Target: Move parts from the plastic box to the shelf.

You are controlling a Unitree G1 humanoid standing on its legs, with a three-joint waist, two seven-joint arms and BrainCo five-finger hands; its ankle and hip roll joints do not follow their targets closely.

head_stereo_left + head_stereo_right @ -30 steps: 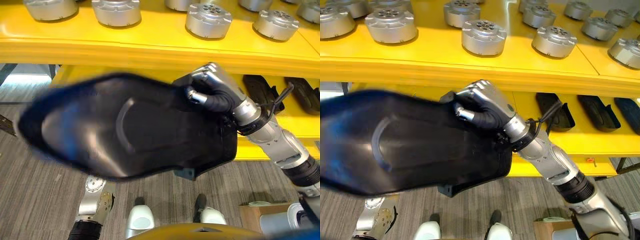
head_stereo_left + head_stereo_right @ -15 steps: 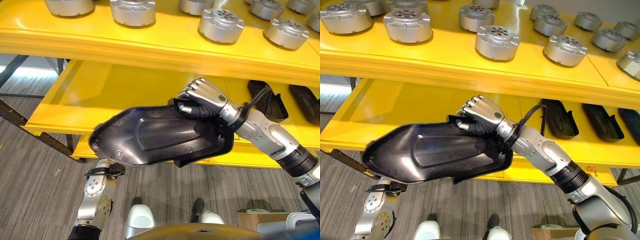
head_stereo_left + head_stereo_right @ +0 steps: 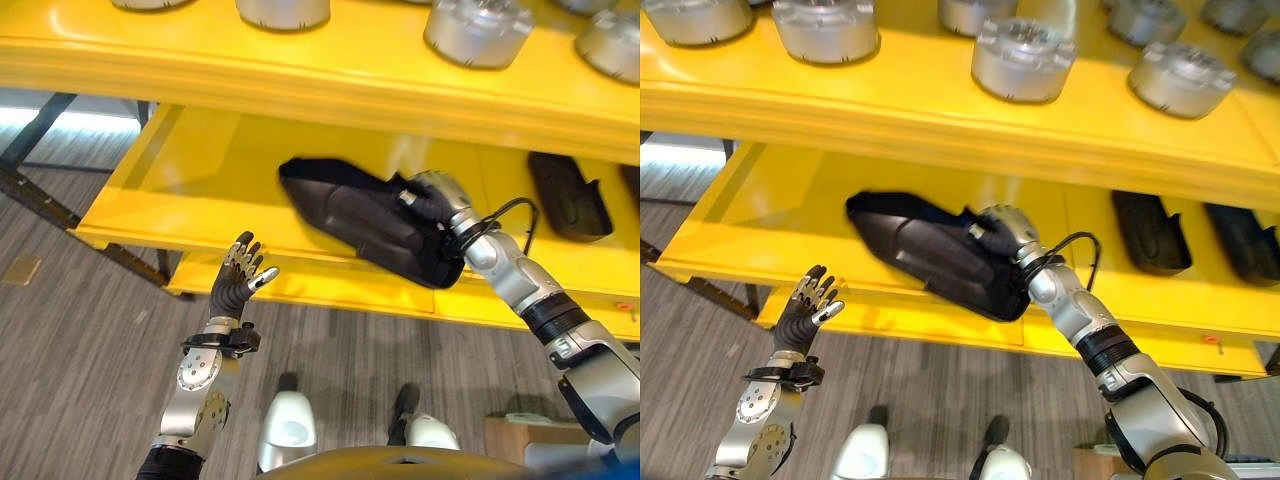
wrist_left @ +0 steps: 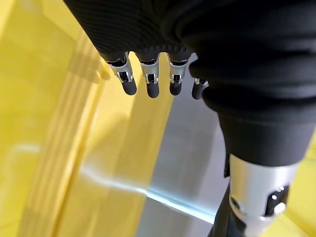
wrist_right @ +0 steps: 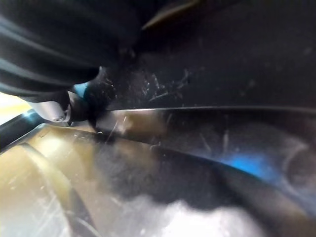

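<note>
Yellow metal shelf unit [image 3: 300, 85], three tiers seen from above. The upper tier's glossy front lip runs across both eye views and catches bright glare. The middle tier [image 3: 790, 215] sits deeper, in shade under the upper one, with a raised front edge. Dark angled frame struts [image 3: 40, 195] at the unit's left end, running down toward the floor. Floor [image 3: 80, 340]: grey wood-grain planks, laid diagonally in these views. Small tan square patch [image 3: 22, 271] on the floor, left of the shelf. Pale bluish light on the floor behind the left strut [image 3: 70, 120].
</note>
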